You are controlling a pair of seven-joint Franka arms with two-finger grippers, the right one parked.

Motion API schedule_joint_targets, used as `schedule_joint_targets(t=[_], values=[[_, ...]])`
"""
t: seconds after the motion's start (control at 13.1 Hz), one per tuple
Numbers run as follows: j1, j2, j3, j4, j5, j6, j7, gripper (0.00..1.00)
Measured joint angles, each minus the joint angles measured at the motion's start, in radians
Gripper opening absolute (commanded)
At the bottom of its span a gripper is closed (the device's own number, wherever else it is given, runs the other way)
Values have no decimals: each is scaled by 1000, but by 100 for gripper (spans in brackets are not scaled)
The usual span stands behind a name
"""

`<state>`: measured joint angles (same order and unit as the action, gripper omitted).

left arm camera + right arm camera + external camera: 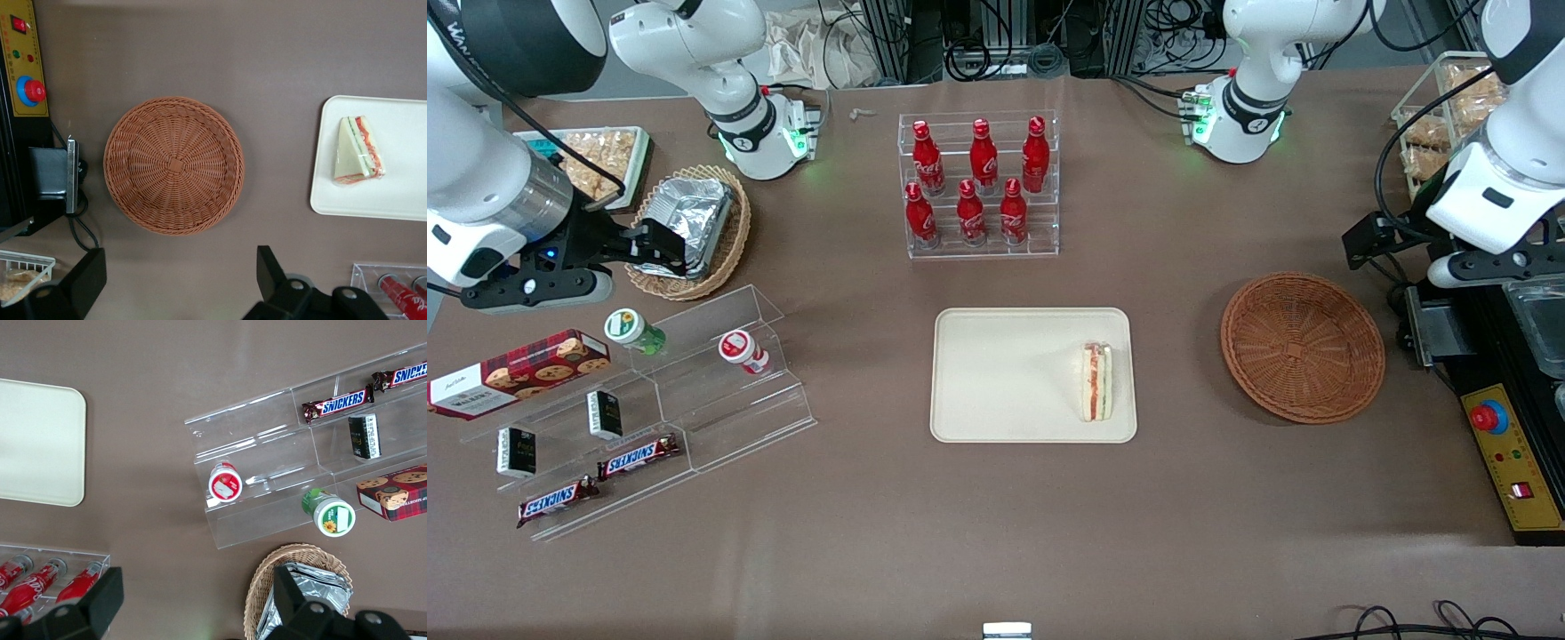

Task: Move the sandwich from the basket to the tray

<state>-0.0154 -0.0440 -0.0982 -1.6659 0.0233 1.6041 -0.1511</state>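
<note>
Snickers bars (pixel 639 456) and red Coca-Cola bottles (pixel 973 181) line clear acrylic shelves on a brown table (pixel 996 533), the bottle rack (pixel 978 184) standing farther from the front camera than the tray (pixel 996 356). The left arm's gripper (pixel 177 283) hangs high above bare tabletop beside the basket (pixel 1303 347), fingers (pixel 268 267) spread wide and holding nothing. The sandwich (pixel 1096 381) lies on the tray near the tray edge closest to the basket, well apart from the gripper. Open table separates tray and basket. A yellow control panel (pixel 1512 462) with a red button sits just beside the basket.
</note>
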Motion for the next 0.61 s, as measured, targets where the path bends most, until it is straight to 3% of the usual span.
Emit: schedule_joint_targets(t=[0.38,0.61], values=[[-4,13,57,5,-23,2,106,100],[-5,94,59,82,-24,1,99,100]])
